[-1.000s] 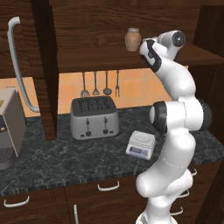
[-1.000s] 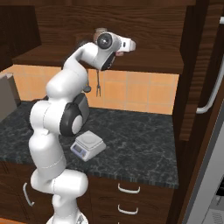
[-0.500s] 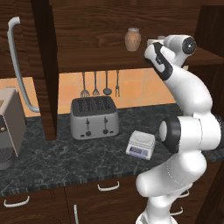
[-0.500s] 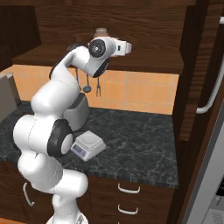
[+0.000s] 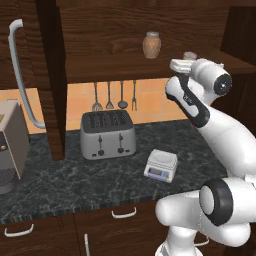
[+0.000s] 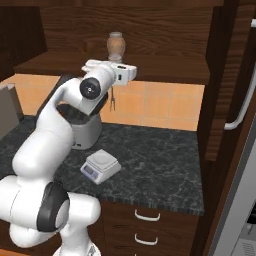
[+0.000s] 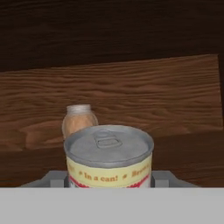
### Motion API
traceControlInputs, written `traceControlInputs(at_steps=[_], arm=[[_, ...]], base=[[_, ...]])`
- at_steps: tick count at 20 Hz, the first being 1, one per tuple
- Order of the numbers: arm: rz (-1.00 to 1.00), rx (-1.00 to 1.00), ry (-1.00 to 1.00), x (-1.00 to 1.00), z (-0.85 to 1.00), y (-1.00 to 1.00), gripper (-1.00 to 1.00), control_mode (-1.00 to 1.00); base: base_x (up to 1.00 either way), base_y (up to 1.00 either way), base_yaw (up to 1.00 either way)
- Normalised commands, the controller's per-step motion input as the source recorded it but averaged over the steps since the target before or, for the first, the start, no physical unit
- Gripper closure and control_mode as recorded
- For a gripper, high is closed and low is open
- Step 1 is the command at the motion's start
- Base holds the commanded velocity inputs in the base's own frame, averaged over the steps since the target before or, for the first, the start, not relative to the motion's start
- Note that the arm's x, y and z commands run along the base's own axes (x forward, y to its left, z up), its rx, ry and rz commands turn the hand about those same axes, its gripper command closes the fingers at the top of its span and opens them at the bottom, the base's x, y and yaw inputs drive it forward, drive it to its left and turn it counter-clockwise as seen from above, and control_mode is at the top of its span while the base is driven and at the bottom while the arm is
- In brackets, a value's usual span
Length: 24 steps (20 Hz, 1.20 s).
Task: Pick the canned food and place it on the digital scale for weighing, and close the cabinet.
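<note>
The canned food [image 7: 109,153], a tin with a silvery pull-tab top and a yellow label band, sits between my gripper's [image 7: 109,178] grey fingers [image 7: 54,177], which are shut on it. In the left base view my gripper [image 5: 183,63] hangs just in front of the open cabinet's shelf [image 5: 125,62], with the tin's top [image 5: 190,55] peeking above the hand. The hand [image 6: 125,72] hides all but the tin's top in the right base view. The digital scale [image 5: 161,165] [image 6: 101,166] rests on the dark counter below. The cabinet door [image 5: 50,75] [image 6: 220,75] stands open.
A brown ceramic jar [image 5: 151,44] [image 6: 115,45] [image 7: 78,120] stands on the shelf behind the tin. A silver toaster [image 5: 108,134] sits left of the scale, under hanging utensils [image 5: 115,95]. The door's long bar handle [image 5: 22,75] [image 6: 240,110] juts out.
The hand with the tin has dropped a little and drawn back from the shelf. The arm's elbow and lower links have swung to a new pose.
</note>
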Motion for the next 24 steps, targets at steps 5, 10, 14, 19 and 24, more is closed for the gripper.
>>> traceControlInputs(at_steps=[5, 10, 14, 19, 24], arm=[[0.27, 0.03, 0.11, -0.94, -0.07, 0.07, 1.00, -1.00], [0.46, -0.01, 0.17, -0.48, -0.36, 0.22, 1.00, -1.00], [0.35, -0.01, 0.17, -0.11, -0.83, 0.44, 1.00, -1.00], [0.24, -0.04, 0.21, 0.00, -0.92, 0.57, 1.00, -1.00], [0.21, -0.06, 0.07, 0.01, -0.74, 0.07, 1.00, -1.00]], base=[[0.00, 0.00, 0.00], [0.00, 0.00, 0.00], [0.00, 0.00, 0.00], [0.00, 0.00, 0.00], [0.00, 0.00, 0.00]])
